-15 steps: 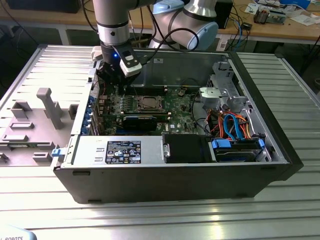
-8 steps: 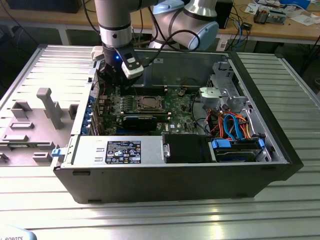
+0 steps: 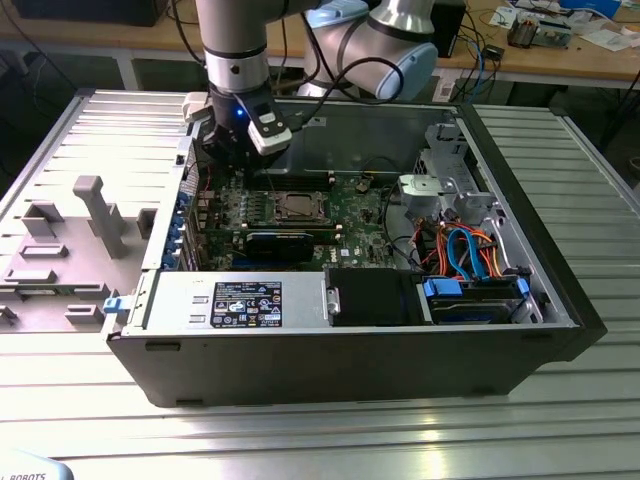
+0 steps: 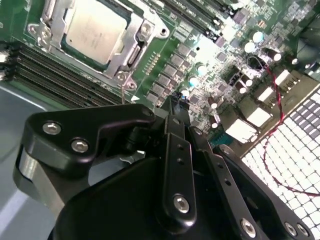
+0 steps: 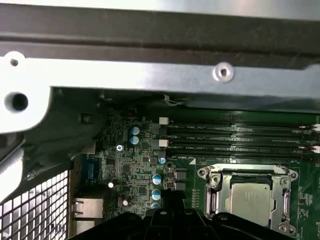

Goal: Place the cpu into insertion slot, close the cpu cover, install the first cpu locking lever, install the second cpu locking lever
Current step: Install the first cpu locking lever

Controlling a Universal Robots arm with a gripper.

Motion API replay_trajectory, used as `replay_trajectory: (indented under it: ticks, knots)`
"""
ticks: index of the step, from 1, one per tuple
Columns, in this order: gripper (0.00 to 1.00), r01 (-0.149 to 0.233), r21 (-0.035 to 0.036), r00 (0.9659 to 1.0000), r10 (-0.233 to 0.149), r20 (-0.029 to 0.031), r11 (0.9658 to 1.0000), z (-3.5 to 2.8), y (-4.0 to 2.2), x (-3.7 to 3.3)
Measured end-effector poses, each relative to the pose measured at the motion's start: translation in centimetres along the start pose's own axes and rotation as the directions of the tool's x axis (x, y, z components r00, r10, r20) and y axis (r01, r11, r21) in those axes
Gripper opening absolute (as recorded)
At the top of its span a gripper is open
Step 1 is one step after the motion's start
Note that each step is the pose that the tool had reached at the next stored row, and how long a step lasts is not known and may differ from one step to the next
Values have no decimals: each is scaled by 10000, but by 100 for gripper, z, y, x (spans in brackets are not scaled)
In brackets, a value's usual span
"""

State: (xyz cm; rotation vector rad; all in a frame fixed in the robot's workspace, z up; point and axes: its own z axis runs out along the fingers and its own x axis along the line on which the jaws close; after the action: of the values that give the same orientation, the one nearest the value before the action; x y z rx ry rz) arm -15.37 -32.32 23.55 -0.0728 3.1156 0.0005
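Ribbed metal benching (image 3: 560, 150) carries an open computer case; its dull silver-grey square cpu (image 3: 296, 206) lies under the thin silvery cpu cover (image 4: 131, 50), at four o'clock from the black gripper (image 4: 172, 107), whose fingers are closed, holding nothing. Label print is unreadable.

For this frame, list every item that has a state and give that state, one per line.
cpu: seated flat in the insertion slot.
cpu cover: closed down around the chip.
gripper: shut, empty, above the board beside the socket, touching nothing.
computer case: side panel off, interior exposed.
locking levers: cannot tell whether latched.
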Motion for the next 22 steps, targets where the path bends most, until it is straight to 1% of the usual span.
replay_trajectory:
  ticks: [1,2,3,4,5,6,7,16,21,22]
  knots:
    - [11,2,66,10000,-2,-6,10000,-13,23,-7]
    - [11,4,136,10000,-4,-9,9999,-94,54,-11]
    - [11,3,107,10000,-3,-12,9999,-143,165,-29]
    - [11,1,70,10000,-1,-14,10000,-240,206,-34]
    - [11,-5,-206,10000,5,-36,9998,-246,207,-48]
    - [11,-7,-305,10000,6,-40,9995,-245,207,-51]
    - [11,-8,-336,10000,7,-43,9994,-245,207,-53]
    - [11,-7,-349,10000,5,-54,9994,-245,206,-57]
    - [11,-10,-348,10000,8,-54,9994,-243,203,-139]
    - [11,-9,-348,10000,7,-54,9994,-242,201,-171]
